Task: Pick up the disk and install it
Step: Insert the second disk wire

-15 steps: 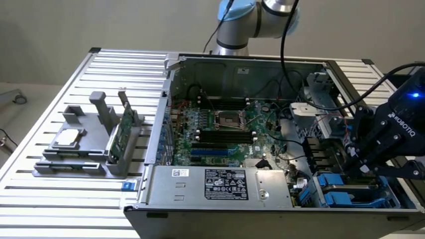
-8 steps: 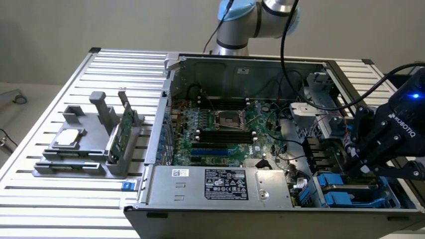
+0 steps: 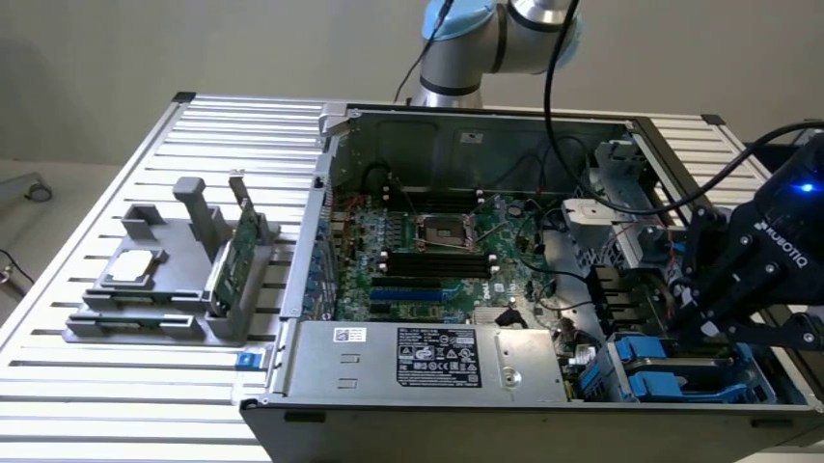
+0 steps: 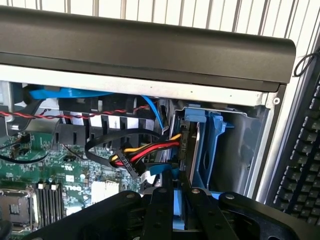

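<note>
We see the end effector [image 4: 173,200] near the disk [image 4: 192,150]. It sits upright in the computer case's [image 3: 386,386] drive bay.

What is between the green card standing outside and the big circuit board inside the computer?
The computer's metal side wall stands between the green card and the circuit board, seen in the exterior view.
</note>
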{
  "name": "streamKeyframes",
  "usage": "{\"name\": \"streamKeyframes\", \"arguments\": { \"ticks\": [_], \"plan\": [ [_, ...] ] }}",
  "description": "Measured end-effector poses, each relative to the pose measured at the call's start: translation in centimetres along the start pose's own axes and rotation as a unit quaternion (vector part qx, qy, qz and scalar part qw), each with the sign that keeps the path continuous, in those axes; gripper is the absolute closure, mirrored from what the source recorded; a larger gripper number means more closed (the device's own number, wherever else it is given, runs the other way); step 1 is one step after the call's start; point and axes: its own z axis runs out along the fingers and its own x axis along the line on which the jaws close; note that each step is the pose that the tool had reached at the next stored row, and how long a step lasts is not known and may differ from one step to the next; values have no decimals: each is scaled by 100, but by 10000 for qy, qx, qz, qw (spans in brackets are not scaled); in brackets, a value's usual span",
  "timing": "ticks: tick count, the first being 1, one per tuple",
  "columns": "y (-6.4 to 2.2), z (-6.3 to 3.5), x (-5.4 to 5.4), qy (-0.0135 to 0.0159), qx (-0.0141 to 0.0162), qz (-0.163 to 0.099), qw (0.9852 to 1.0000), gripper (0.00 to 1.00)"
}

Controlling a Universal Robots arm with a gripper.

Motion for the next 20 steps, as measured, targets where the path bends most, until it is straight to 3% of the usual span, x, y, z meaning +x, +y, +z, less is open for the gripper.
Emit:
{"name": "streamKeyframes", "arguments": {
  "ticks": [8, 14, 20],
  "plan": [
    [-11, 8, -29, -2, -37, 1, 10000, 84],
    [-11, 30, -42, 20, -78, -1, 10000, 84],
    [-9, 48, -52, 21, -105, 0, 9999, 84]
  ]
}}
